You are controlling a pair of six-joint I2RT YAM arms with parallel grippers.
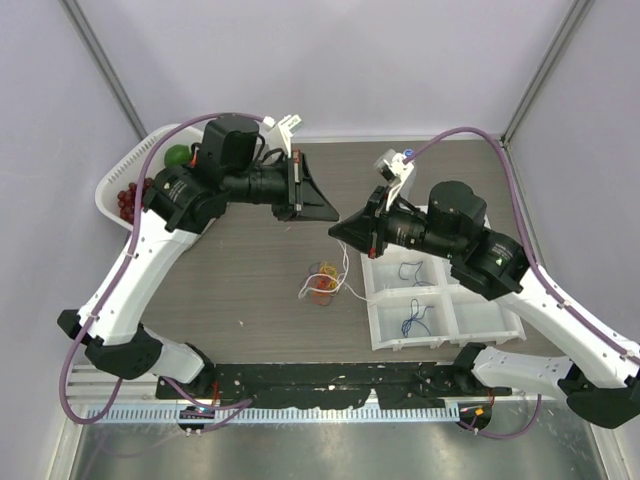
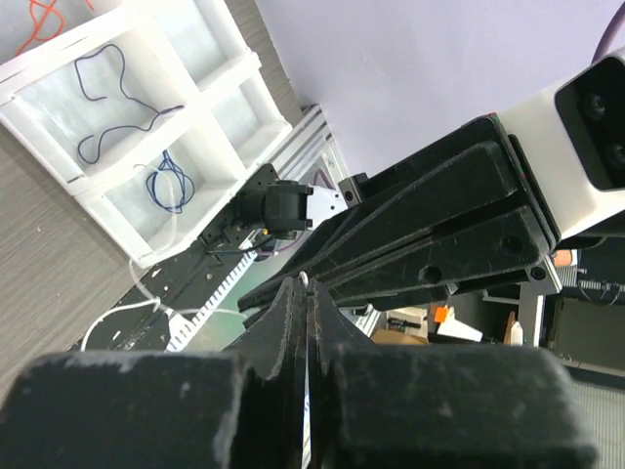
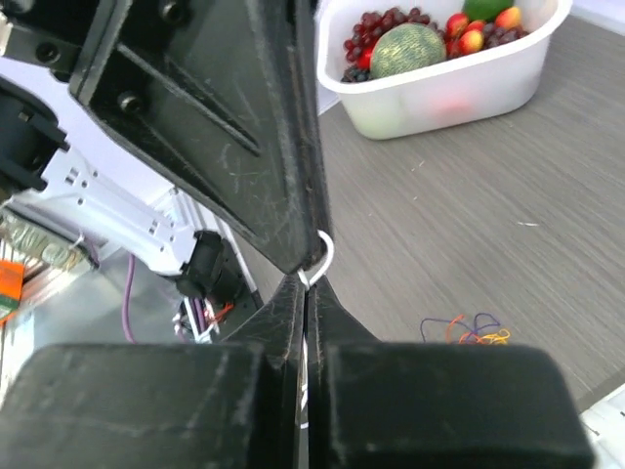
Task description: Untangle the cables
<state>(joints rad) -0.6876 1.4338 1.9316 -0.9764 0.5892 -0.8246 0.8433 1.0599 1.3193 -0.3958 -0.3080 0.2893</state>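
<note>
Two grippers meet tip to tip at centre frame; left gripper (image 1: pixel 335 214) and right gripper (image 1: pixel 332 230) each clamp the white cable (image 3: pixel 327 256); tangled cables (image 1: pixel 322 283) lie just below, beside a white tray (image 1: pixel 372 300).

Orange, red, white cable tangle (image 1: pixel 322 283); blue cables (image 1: pixel 412 320); white tray (image 1: pixel 372 320); grey wood-grain table (image 1: pixel 240 290).
</note>
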